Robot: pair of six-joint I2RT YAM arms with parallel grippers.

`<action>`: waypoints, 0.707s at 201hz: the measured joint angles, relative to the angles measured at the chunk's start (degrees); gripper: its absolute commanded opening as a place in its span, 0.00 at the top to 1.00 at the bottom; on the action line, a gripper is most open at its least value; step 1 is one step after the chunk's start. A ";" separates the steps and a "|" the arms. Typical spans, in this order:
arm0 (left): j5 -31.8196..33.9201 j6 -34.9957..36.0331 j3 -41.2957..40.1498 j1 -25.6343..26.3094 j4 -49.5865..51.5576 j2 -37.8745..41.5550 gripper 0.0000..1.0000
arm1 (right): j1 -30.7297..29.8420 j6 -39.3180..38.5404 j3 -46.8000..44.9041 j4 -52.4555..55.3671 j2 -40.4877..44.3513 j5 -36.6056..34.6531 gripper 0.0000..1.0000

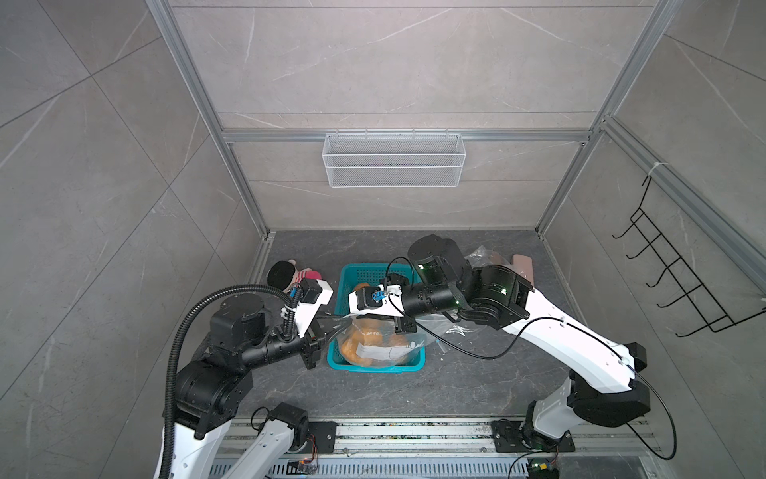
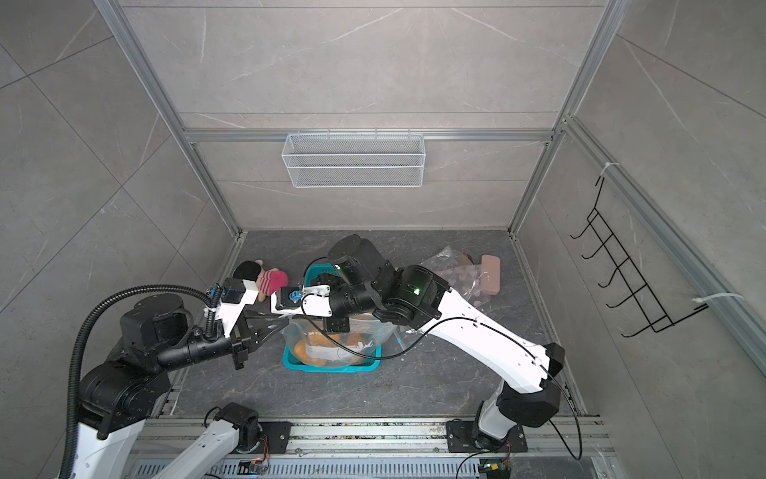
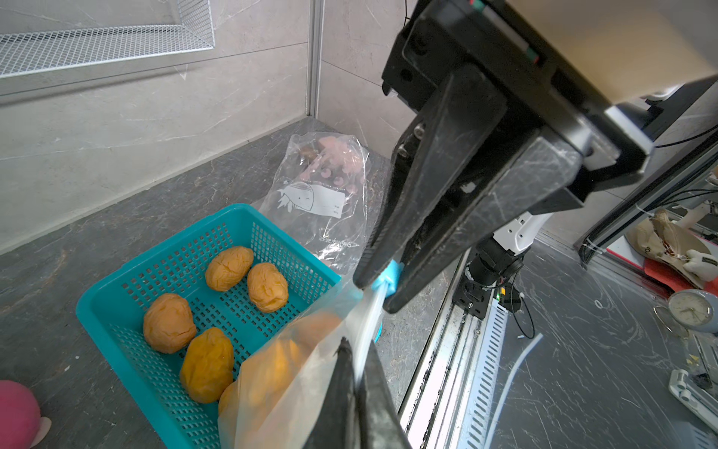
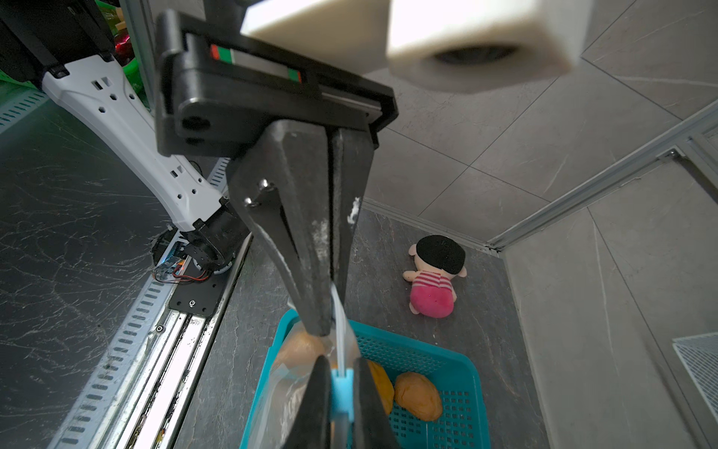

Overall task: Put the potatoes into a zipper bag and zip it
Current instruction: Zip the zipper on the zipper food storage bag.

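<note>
A clear zipper bag (image 1: 373, 344) (image 3: 279, 385) with several orange-tan potatoes inside stands in the teal basket (image 1: 375, 367) (image 3: 116, 295). My left gripper (image 1: 338, 327) (image 3: 355, 373) is shut on one end of the bag's top edge. My right gripper (image 1: 404, 324) (image 4: 342, 385) is shut on the blue zipper slider (image 3: 390, 274) (image 4: 342, 388), a short way along the same edge. The strip between the two grippers is taut. Several loose potatoes (image 3: 229, 268) (image 4: 417, 394) lie on the basket floor beyond the bag.
A plush doll (image 1: 290, 273) (image 4: 435, 280) in pink lies by the far left corner. A second clear bag (image 1: 483, 255) (image 3: 322, 194) with pink pieces and a pink block (image 1: 523, 265) lie at the far right. A white mesh shelf (image 1: 393, 159) hangs on the back wall.
</note>
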State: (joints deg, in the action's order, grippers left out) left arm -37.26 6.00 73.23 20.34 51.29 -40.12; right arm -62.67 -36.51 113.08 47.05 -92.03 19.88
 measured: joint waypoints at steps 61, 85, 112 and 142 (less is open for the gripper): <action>1.84 -0.02 0.02 0.04 -0.09 0.81 1.00 | 0.00 0.00 -0.96 -0.15 0.87 -0.85 0.92; 2.89 -0.07 0.02 0.04 -0.22 1.68 1.00 | 0.00 0.00 -1.14 -0.20 1.42 -1.09 0.92; 4.04 -0.26 0.02 0.04 -0.33 2.29 1.00 | 0.00 0.00 -1.86 -0.20 2.29 -1.51 0.92; 5.79 -0.52 0.04 0.04 -0.28 2.34 1.00 | 0.00 0.00 -2.25 -0.17 2.58 -2.36 0.92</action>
State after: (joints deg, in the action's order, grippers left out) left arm -31.46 5.48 73.28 20.38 51.00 -37.78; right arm -62.67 -36.51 110.83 46.87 -89.45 17.52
